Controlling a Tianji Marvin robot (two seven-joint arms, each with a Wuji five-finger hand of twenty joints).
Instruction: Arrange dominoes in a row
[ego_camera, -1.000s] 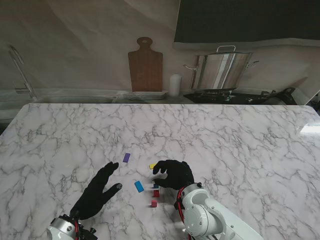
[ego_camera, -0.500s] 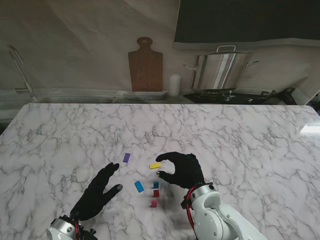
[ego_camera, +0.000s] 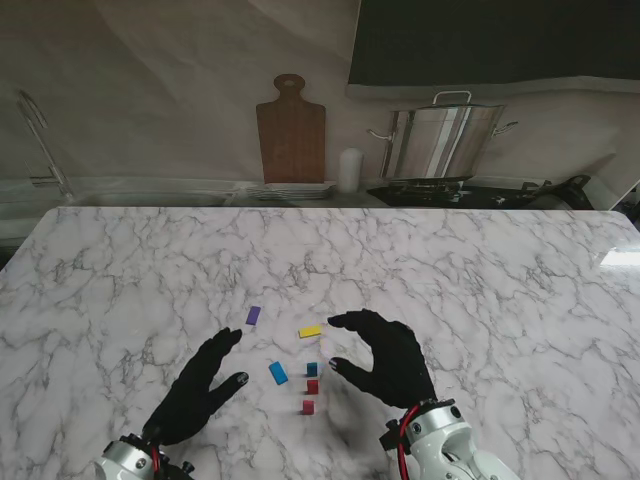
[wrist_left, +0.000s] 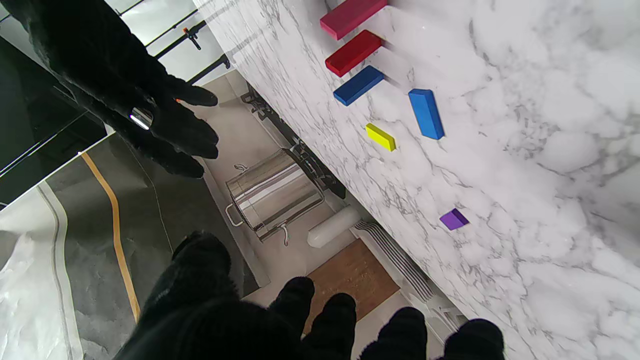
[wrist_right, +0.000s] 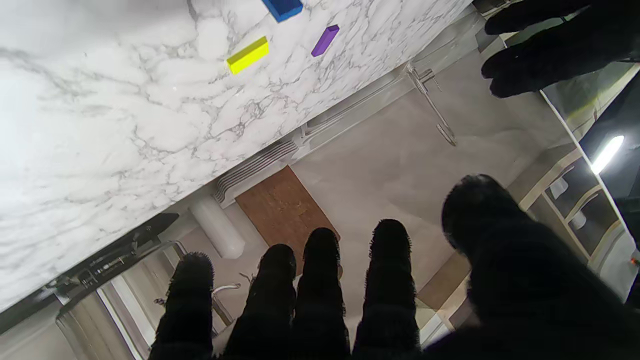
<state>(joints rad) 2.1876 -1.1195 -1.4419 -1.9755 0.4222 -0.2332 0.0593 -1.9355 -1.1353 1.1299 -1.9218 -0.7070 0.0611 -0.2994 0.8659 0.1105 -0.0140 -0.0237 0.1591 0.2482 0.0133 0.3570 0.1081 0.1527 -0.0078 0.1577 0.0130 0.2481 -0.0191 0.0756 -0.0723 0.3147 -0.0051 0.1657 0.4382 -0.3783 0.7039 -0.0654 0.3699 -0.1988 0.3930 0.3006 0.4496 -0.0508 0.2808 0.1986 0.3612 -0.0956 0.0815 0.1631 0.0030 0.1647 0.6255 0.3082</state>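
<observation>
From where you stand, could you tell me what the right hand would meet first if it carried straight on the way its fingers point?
Probably the yellow domino: the right hand is open, its fingers aimed left toward it. The hand seems raised off the marble table, so it might pass over; depth is unclear.

text: none readable | labels: none | brands: none | numbers: none | signs: none | views checked: stand, both wrists
</observation>
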